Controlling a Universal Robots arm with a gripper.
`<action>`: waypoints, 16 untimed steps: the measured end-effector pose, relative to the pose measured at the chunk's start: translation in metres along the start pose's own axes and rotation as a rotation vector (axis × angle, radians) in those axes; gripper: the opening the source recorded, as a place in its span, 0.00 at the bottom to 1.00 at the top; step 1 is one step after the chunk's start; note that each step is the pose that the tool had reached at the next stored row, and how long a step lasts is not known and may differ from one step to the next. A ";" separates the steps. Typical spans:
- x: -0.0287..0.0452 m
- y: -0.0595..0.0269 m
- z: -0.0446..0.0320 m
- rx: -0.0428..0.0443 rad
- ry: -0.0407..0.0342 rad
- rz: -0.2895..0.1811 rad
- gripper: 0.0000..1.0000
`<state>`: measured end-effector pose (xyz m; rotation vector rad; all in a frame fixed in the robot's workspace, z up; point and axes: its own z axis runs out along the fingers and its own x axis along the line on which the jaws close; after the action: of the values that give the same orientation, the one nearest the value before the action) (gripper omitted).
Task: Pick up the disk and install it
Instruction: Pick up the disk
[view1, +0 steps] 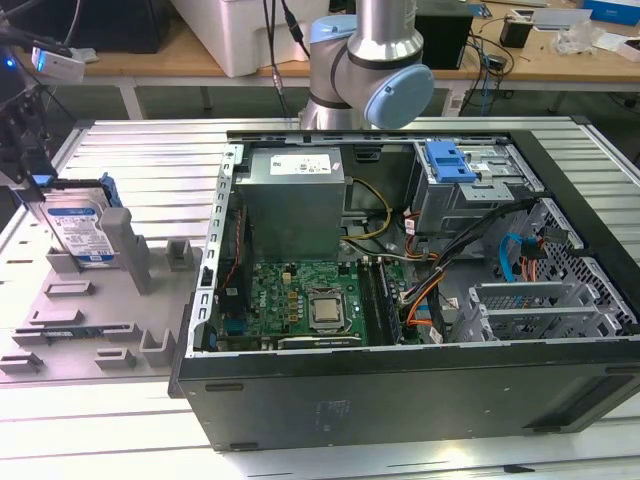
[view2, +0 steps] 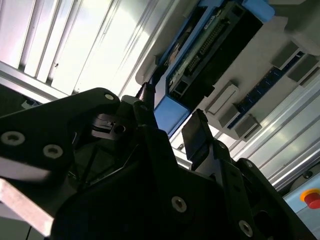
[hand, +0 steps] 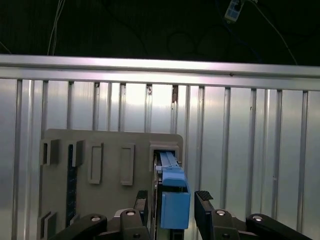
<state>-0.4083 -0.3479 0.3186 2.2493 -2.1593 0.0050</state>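
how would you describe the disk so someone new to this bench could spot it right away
Find the open black computer case on the slatted table; to the exterior view's left of it sits a grey slotted fixture. The disk stands on edge in it, the only silver slab with a blue-and-white label and blue bracket among plain grey blocks.

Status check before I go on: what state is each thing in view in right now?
gripper: open, fingers either side of the disk, gaps showing.
disk: upright on edge in the grey holder, not lifted.
grey holder: lying flat, carrying the disk.
computer case: lying on its side, open, insides exposed.
drive cage: inside the case; bay contents cannot be told.
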 end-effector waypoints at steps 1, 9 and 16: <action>0.0003 0.0001 0.0002 0.0000 0.0000 0.000 0.50; 0.0005 0.0001 0.0029 -0.0001 0.0000 0.000 0.50; 0.0004 0.0001 0.0064 -0.0002 0.0001 0.000 0.50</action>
<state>-0.4084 -0.3485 0.3122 2.2491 -2.1592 0.0049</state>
